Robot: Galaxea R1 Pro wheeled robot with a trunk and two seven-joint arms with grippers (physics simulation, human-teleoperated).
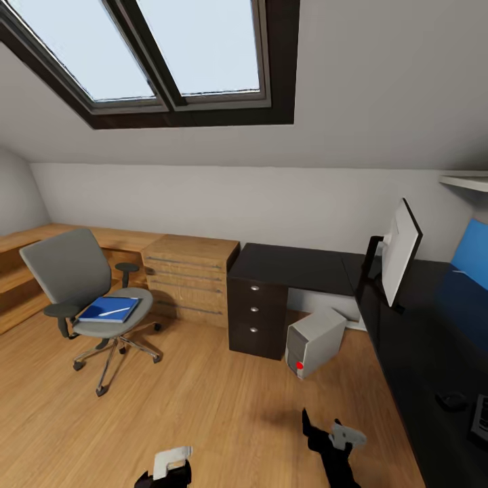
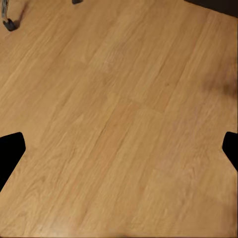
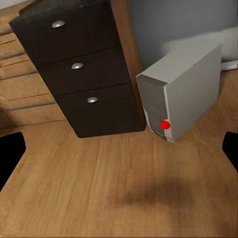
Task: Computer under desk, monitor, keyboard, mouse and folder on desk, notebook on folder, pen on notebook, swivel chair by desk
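The grey swivel chair stands on the floor at the left, apart from the desk. On its seat lies the blue folder with the white pen on top. The notebook is out of view. The black desk runs along the right, and the monitor stands on it. Near the right edge are the dark mouse and a corner of the keyboard. The silver computer stands on the floor at the desk's inner corner. My left gripper and right gripper hang open and empty above the floor.
Black drawers stand beside the computer. A light wooden drawer chest and a low wooden bench line the back wall. A sloped ceiling with skylights hangs overhead. Wooden floor stretches between me and the chair.
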